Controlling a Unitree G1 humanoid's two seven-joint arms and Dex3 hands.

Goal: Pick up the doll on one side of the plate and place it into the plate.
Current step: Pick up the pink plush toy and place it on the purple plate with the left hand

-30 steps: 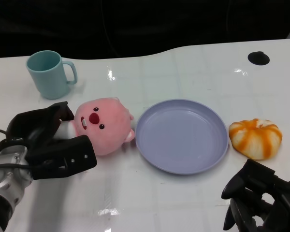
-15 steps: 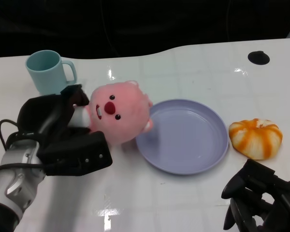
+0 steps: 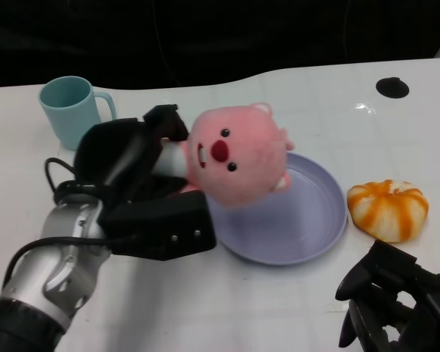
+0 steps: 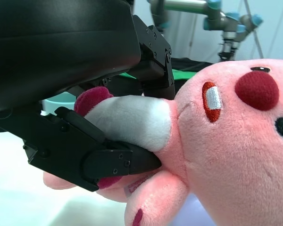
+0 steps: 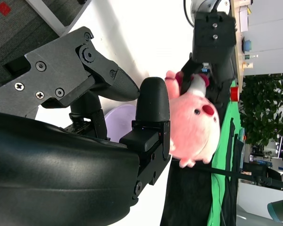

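Note:
My left hand (image 3: pixel 143 187) grips the pink plush doll (image 3: pixel 238 155) by its grey-white body and holds it in the air over the left rim of the lavender plate (image 3: pixel 308 220). The doll's face points up and toward me. In the left wrist view the doll (image 4: pixel 236 155) fills the frame, its grey body clamped between my black fingers (image 4: pixel 104 160). My right hand (image 3: pixel 392 304) is held still above the front right of the table, fingers curled and holding nothing. The right wrist view shows the doll (image 5: pixel 193 123) beyond that hand's fingers (image 5: pixel 151 117).
A teal mug (image 3: pixel 73 110) stands at the back left. An orange-and-white striped bun-shaped toy (image 3: pixel 387 209) lies just right of the plate. A small black disc (image 3: pixel 392 88) sits at the back right. The table's far edge meets a dark background.
My left hand has closed on the doll, lifted it off the table and carried it right, from beside the plate to above the plate's left rim. The right hand has not moved.

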